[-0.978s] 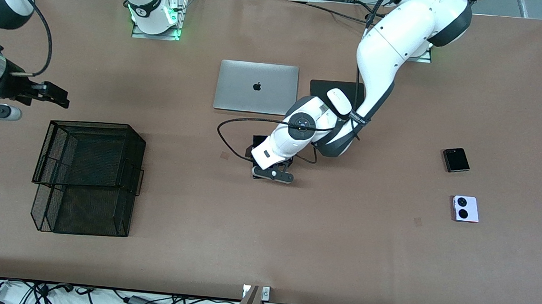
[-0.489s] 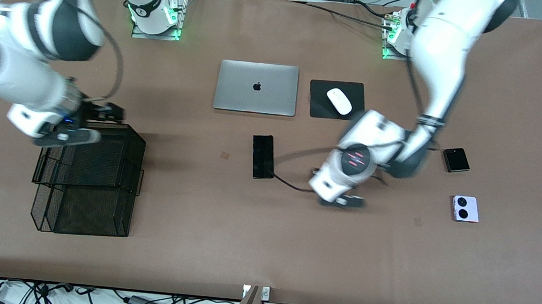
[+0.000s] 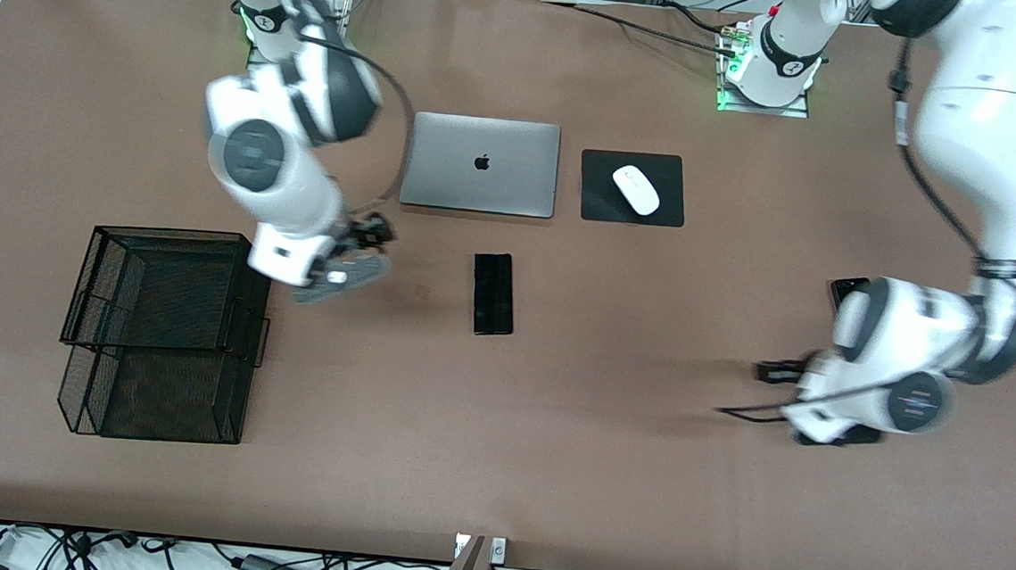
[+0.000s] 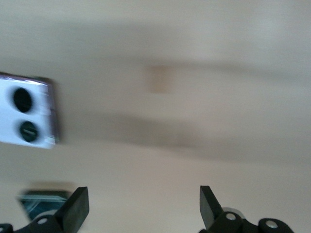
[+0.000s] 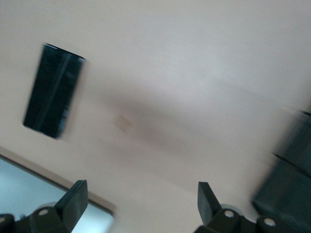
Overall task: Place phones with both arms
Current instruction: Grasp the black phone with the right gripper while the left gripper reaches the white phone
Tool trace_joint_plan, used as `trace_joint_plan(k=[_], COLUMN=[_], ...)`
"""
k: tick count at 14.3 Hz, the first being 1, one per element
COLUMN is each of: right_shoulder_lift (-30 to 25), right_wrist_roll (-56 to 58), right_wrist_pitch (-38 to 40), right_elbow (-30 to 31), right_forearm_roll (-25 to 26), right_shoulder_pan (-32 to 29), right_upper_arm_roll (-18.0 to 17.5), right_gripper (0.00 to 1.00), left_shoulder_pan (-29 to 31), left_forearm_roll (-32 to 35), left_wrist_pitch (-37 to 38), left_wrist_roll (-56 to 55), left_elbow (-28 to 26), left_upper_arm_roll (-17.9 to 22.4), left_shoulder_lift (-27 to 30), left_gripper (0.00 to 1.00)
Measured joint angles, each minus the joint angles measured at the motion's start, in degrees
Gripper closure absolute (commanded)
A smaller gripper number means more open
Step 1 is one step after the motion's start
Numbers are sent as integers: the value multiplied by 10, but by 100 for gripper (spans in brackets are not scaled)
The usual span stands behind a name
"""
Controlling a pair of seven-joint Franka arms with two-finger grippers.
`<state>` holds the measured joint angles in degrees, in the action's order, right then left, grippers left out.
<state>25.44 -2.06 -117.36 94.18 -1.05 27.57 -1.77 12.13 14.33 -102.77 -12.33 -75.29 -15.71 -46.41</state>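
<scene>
The slim black phone (image 3: 493, 293) lies flat mid-table, nearer the front camera than the laptop; it also shows in the right wrist view (image 5: 53, 97). My right gripper (image 3: 366, 238) is open and empty over bare table, between the mesh tray and this phone. My left gripper (image 3: 779, 372) is open and empty over the table at the left arm's end. The left arm hides the lavender-white phone in the front view; it shows in the left wrist view (image 4: 26, 116). The black flip phone (image 3: 848, 286) peeks out beside the arm and also shows in the left wrist view (image 4: 43, 201).
A two-tier black mesh tray (image 3: 165, 333) stands at the right arm's end. A closed silver laptop (image 3: 481, 164) and a white mouse (image 3: 636, 189) on a black pad (image 3: 670, 207) lie nearer the bases.
The left arm swung from over the slim black phone to the left arm's end, covering the lavender phone. The right arm swept from the table's end, past the tray, toward the slim phone.
</scene>
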Motion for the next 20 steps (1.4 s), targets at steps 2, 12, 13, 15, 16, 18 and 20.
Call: trace_joint_plan(k=[2, 12, 13, 15, 16, 18, 20], right_shoulder_lift=[48, 193, 196, 203, 207, 214, 220], right_wrist_roll=[-44, -202, -212, -233, -243, -258, -272], right_wrist_pitch=[-27, -198, -205, -217, -222, -231, -236], right_elbow=[-31, -77, -78, -79, -79, -79, -79], right_forearm_roll=[0, 0, 0, 0, 0, 0, 0], right_shoulder_pan=[33, 107, 110, 114, 117, 123, 127], right_upper_arm_roll=[0, 1, 1, 1, 1, 1, 1], right_gripper=[0, 0, 0, 0, 0, 0, 0], left_shoulder_pan=[56, 113, 115, 117, 118, 122, 125], left_forearm_roll=[31, 40, 40, 40, 40, 41, 41], left_wrist_pitch=[-47, -202, -204, -206, -206, -207, -211], left_wrist_roll=[75, 180, 183, 184, 184, 184, 184], left_elbow=[-1, -59, -61, -62, -64, -66, -67], left_upper_arm_roll=[0, 0, 0, 0, 0, 0, 0], left_shoulder_lift=[-9, -32, -32, -32, -34, -39, -46], left_gripper=[0, 0, 0, 0, 0, 0, 9])
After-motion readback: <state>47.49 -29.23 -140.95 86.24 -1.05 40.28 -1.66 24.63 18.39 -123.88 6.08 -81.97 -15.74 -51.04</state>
